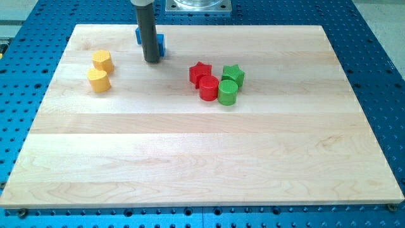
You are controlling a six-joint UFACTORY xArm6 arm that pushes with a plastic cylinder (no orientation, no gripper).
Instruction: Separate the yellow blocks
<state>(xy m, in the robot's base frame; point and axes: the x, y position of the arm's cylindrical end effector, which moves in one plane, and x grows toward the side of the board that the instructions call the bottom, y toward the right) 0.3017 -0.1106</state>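
Two yellow blocks sit close together at the board's upper left: one yellow block (102,61) above, and another yellow block (99,80) just below it, nearly touching. My tip (151,61) rests on the board to their right, about a block's width or more away. The rod stands in front of two blue blocks (159,43), which are partly hidden behind it.
A red star (200,71), a red cylinder (209,87), a green star (233,74) and a green cylinder (228,92) cluster right of centre. The wooden board (202,158) lies on a blue perforated table.
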